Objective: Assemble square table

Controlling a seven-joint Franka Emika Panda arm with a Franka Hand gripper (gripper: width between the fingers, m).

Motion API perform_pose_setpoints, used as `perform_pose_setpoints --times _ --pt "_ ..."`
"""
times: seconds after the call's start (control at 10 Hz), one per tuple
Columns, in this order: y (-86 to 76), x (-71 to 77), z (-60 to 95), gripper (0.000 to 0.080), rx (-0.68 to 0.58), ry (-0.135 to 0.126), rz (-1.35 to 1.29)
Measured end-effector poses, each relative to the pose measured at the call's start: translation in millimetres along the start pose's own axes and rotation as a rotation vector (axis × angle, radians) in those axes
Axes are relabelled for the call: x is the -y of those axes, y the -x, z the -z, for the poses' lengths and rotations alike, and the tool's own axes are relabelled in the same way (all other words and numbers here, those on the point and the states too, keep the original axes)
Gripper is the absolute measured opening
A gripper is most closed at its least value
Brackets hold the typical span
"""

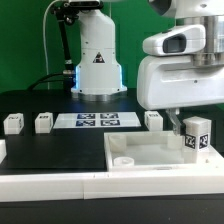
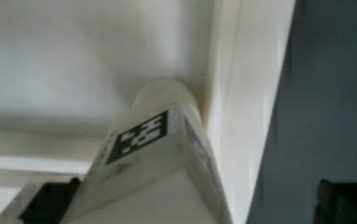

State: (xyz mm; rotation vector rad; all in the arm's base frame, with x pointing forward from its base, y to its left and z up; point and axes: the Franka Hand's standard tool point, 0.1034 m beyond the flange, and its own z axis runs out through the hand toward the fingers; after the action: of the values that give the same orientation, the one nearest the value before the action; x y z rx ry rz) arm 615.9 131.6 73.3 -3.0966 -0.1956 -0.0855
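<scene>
The square table's white slab (image 1: 140, 158) lies with its raised rim up near the front of the black table. One white tagged leg (image 1: 197, 136) stands upright at the slab's corner on the exterior view's right. My gripper (image 1: 184, 124) hangs right over that leg, open. In the wrist view the leg (image 2: 157, 150) runs up between my two dark fingertips (image 2: 47, 203), and there is a gap on at least one side. Three more legs (image 1: 12, 123), (image 1: 44, 122), (image 1: 153, 119) sit in a row behind the slab.
The marker board (image 1: 97, 121) lies flat between the loose legs, in front of the robot's base (image 1: 97, 70). A long white border bar (image 1: 50, 186) runs along the front edge, and another white piece (image 1: 2, 150) shows at the exterior view's left edge.
</scene>
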Motion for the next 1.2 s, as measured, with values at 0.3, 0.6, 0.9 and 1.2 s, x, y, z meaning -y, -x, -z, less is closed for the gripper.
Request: perform_pose_setpoints --times 0.3,0.6,0.9,1.2 --pt "-0.5 -7.4 -0.1 0.0649 0.001 0.009 0.254" --pt "-1.6 -11.6 0.1 0.0631 -0.001 0.02 0.344" --pt "-1.2 -11.8 -0.6 0.029 0.0 0.02 0.308" --pt "-1.1 -11.5 -0.9 0.029 -0.001 0.018 0.157"
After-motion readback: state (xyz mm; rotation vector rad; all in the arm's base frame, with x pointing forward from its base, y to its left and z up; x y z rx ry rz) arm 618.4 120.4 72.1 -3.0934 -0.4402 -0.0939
